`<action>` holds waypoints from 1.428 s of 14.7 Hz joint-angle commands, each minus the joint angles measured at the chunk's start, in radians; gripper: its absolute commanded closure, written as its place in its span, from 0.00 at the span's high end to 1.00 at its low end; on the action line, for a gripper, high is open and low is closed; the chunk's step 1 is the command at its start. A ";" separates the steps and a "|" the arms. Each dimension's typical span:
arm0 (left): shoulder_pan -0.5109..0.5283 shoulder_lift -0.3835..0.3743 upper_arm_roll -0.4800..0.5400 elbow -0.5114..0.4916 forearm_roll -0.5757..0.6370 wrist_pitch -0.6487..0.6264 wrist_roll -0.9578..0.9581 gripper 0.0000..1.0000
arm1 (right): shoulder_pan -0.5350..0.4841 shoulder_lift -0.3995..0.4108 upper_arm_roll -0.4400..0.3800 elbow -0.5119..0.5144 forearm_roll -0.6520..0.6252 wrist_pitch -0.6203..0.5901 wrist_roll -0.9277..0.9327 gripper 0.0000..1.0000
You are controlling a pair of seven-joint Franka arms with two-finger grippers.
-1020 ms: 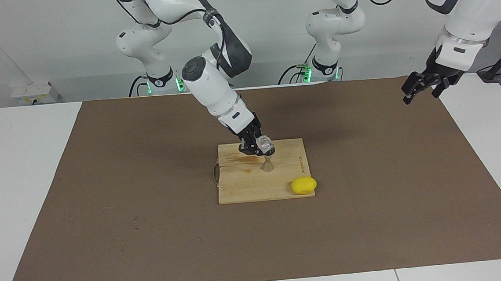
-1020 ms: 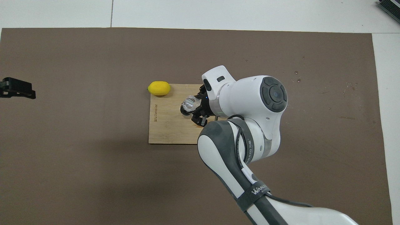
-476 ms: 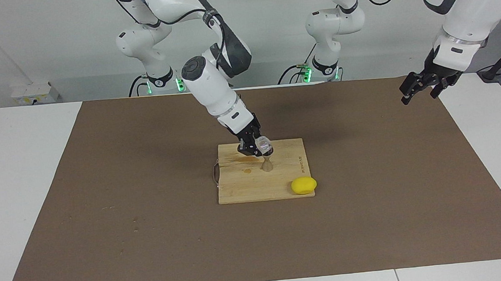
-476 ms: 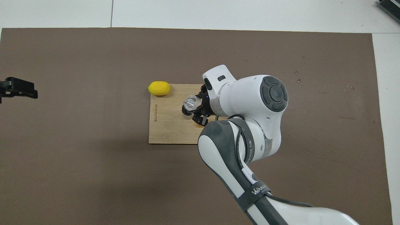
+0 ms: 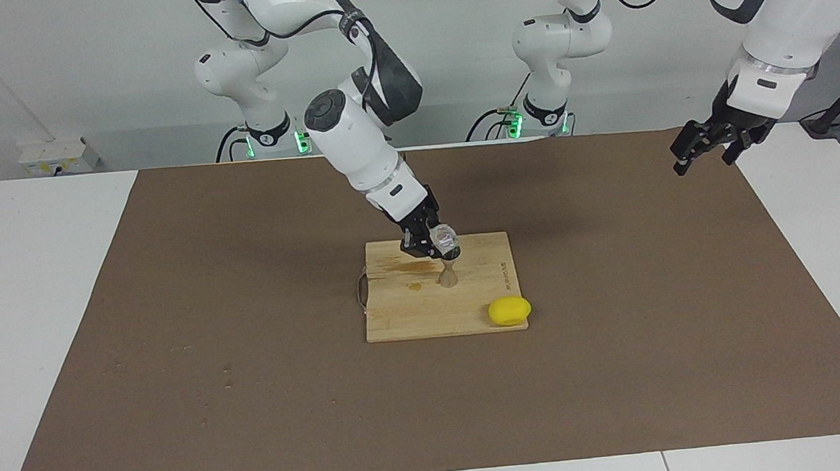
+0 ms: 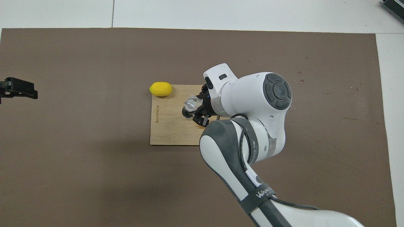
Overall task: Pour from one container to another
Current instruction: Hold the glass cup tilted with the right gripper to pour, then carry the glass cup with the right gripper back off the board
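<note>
- Two arms share this table (image 5: 40, 306), but only one is busy: the right end effector (image 5: 432, 243) is clamped on the cup (image 5: 446, 242) and holds it tipped over the jigger (image 5: 448, 274).
- Out over the mat's edge at the left arm's end, the left end effector (image 5: 705, 143) waits with its fingers spread and nothing between them.
- On the board (image 5: 403, 314), about mid-way across, the jigger stands upright, and the cup's rim hangs just above its top cone.
- From overhead the cup (image 6: 190, 104) covers the jigger almost wholly, so the two look well lined up.
- As I judge it, this is the pour itself, and doing it well means keeping the cup's lip centred over that narrow mouth and turning the wrist slowly.
- Any quick tilt would likely send liquid past such a small opening onto the board.
- Nor should the cup drop lower, I think, since a knock could topple the slim jigger on its small foot.
- What is in the cup I cannot make out; the glass only glints, and no stream shows.
- Whether the jigger has anything in it is hidden too.
- Some darker stains mark the board close to the jigger, toward the right arm's end.
- One lemon (image 5: 509, 310) sits at the board's corner, farther from the robots than the jigger.
</note>
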 commanded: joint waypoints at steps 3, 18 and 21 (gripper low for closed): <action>0.000 0.003 -0.002 0.014 0.011 0.003 -0.013 1.00 | -0.001 0.012 -0.007 0.029 -0.053 -0.029 0.036 0.00; 0.001 0.000 -0.002 0.012 0.011 0.008 -0.013 1.00 | -0.012 0.011 -0.006 0.032 -0.058 -0.050 0.050 0.00; 0.003 -0.003 -0.002 0.012 0.011 0.008 -0.013 1.00 | -0.073 -0.031 0.013 0.047 -0.013 -0.072 0.042 0.00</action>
